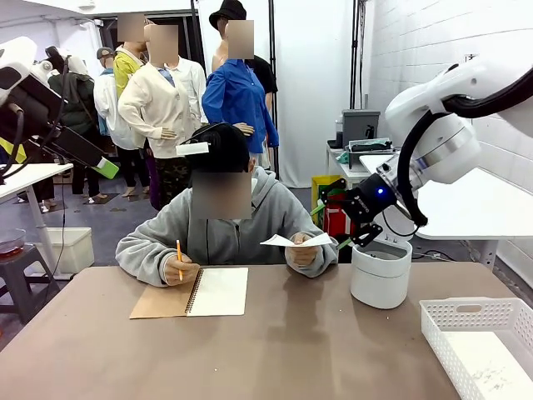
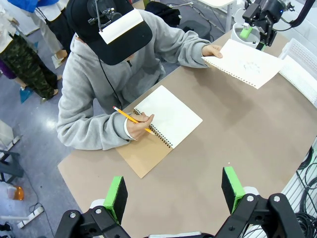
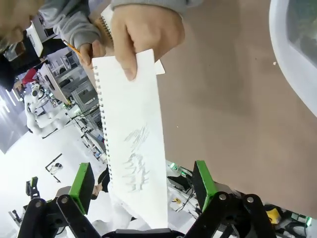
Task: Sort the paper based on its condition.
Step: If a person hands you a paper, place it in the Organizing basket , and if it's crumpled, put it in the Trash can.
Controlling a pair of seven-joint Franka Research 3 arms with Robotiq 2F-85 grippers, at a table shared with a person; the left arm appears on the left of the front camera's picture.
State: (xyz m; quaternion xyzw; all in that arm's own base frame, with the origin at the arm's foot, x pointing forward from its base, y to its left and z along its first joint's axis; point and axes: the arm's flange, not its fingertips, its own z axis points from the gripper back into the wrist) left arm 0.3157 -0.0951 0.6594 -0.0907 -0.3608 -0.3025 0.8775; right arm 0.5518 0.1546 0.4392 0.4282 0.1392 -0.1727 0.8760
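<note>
The person across the table holds out a white sheet of paper [image 1: 296,241] in one hand [image 3: 143,34]. Grey pencil scribbles mark the sheet [image 3: 132,148], and its torn spiral edge shows. My right gripper [image 3: 143,181] is open, and the sheet's free end hangs between its green pads [image 3: 203,178] without being clamped. From the front, the right gripper [image 1: 350,237] sits just right of the sheet, above a white bin. My left gripper [image 2: 174,193] is open and empty, high above the table's near edge, far from the paper [image 2: 245,62].
An open spiral notebook [image 1: 196,292] lies before the person, whose other hand holds a pencil [image 1: 178,258] on it. A white round bin [image 1: 381,273] stands at the right. A white slatted basket [image 1: 479,321] sits at the near right corner. Bare brown tabletop [image 1: 316,350] lies between.
</note>
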